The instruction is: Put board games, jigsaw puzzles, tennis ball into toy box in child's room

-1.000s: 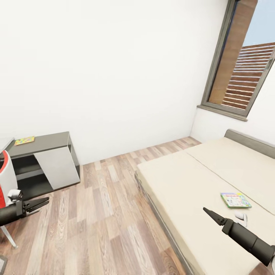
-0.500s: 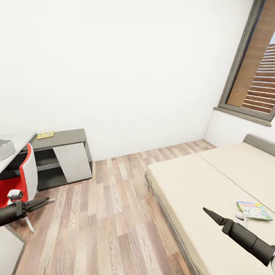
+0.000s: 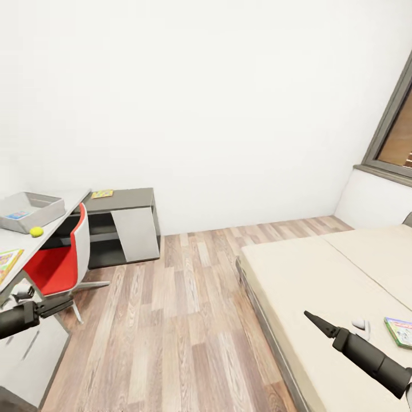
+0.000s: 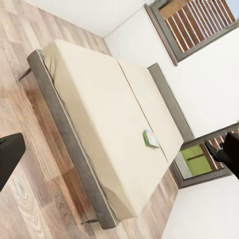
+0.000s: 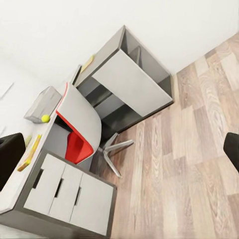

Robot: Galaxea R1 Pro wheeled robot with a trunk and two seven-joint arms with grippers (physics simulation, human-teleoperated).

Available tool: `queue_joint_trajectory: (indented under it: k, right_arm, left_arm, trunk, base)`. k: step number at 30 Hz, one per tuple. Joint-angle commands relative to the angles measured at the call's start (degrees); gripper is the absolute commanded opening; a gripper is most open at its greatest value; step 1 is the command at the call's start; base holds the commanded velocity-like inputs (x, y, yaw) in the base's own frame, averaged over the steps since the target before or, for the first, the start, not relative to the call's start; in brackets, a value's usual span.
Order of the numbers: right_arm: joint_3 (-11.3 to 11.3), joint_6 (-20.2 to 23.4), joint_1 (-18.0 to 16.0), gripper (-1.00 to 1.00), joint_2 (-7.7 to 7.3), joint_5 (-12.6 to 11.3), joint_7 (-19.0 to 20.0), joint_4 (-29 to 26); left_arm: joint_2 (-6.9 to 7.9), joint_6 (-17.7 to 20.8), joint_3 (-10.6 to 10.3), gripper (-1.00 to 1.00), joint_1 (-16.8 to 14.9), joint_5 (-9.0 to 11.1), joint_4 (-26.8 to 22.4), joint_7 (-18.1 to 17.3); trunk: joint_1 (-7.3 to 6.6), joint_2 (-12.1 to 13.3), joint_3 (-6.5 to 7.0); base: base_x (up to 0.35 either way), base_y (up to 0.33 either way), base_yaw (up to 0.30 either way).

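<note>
On the table (image 3: 62, 216) at the left stands the grey toy box (image 3: 31, 210), with something blue lying inside it. The tennis ball (image 3: 36, 232) rests just in front of the box. A colourful flat board game (image 3: 7, 263) lies nearer along the table's edge. On the bed (image 3: 320, 274), a green-edged board game (image 3: 401, 332) lies at the right border of the head view, and it is seen again as the board game (image 4: 151, 138). My left gripper (image 3: 60, 303) hovers open beside the table. My right gripper (image 3: 313, 319) hangs open over the bed's near part, left of that game. Both are empty.
A red and white chair (image 3: 63, 257) is tucked against the table. Past it, against the wall, stands a dark grey side cabinet (image 3: 129, 223) with a flat colourful item (image 3: 102, 194) on top. Wood floor (image 3: 183, 297) runs between table and bed. A window (image 3: 395, 137) is at the right.
The whole view has swung left: the bed and window slid right, and more of the table, toy box and chair came into view, as did the ball. Both grippers hold the same spots in the picture.
</note>
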Motion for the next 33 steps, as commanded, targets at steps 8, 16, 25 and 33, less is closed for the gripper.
queue_joint_trajectory:
  k: [8,16,25,33]
  right_arm:
    - [-0.1,0.4,0.0,1.00,-0.01,-0.3,0.1,0.0]
    - [-0.1,0.4,0.0,1.00,-0.01,-0.2,0.1,0.0]
    - [-0.1,0.4,0.0,1.00,-0.01,-0.2,0.1,0.0]
    - [-0.1,0.4,0.0,1.00,-0.09,-0.3,0.1,0.0]
  left_arm:
    - [0.00,0.6,0.0,1.00,-0.1,-0.1,0.0,-0.3]
    - [0.00,0.6,0.0,1.00,-0.1,0.0,0.0,-0.3]
    - [0.00,0.6,0.0,1.00,-0.1,0.0,0.0,-0.3]
    - [0.00,0.6,0.0,1.00,-0.1,-0.1,0.0,-0.3]
  trunk:
    - [0.03,-0.1,-0.23]
    - [0.03,-0.1,-0.27]
    - [0.03,-0.1,-0.28]
    - [0.03,-0.1,-0.28]
  base:
    - [-0.031,-0.012,0.239]
    - [-0.067,-0.038,0.077]
    - [-0.018,-0.012,0.033]
    - [-0.069,-0.002,0.191]
